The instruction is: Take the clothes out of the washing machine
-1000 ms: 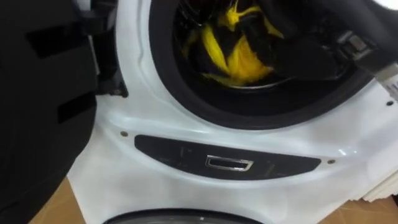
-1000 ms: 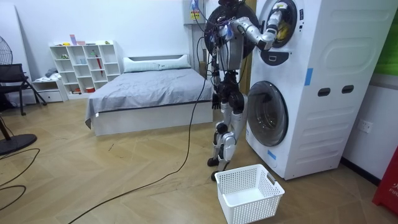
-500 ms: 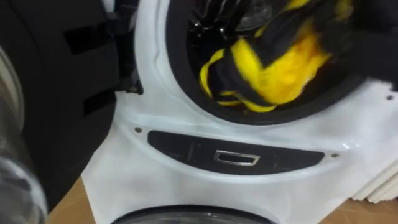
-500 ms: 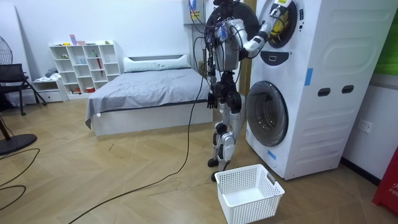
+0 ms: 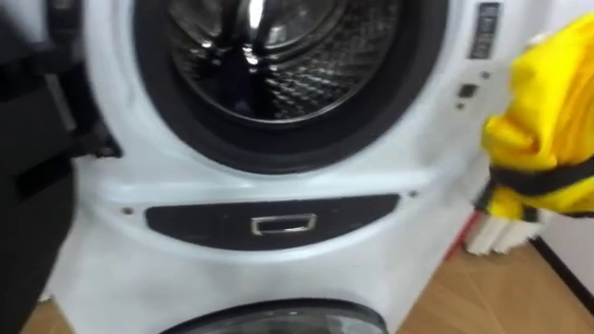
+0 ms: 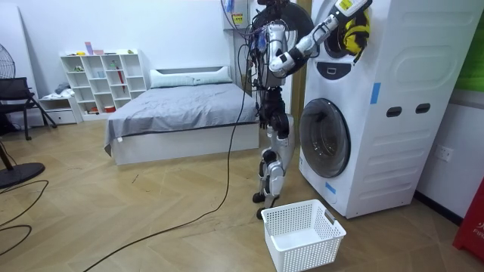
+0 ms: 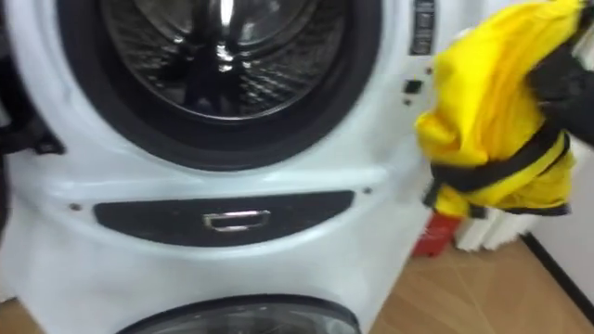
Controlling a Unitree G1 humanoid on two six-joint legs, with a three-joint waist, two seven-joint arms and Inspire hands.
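My right hand (image 7: 564, 76) is closed on the yellow garment (image 7: 487, 102), a soft crumpled cloth with black bands. It hangs under the hand, outside the drum (image 5: 278, 46) and to the right of its opening. To the left of my hand the drum is of shiny metal with many small holes, ringed by a dark rubber seal (image 5: 288, 156) in the smooth white front of the washing machine (image 5: 399, 250). Lower left of the hand there is 1 long dark oval panel (image 5: 269, 223). Far below my hand the floor (image 6: 113, 196) is of wood boards and carries 1 white plastic basket (image 6: 302, 234) with open grid walls. Further off stand 1 bed (image 6: 181, 106) and 1 white shelf (image 6: 102, 79).
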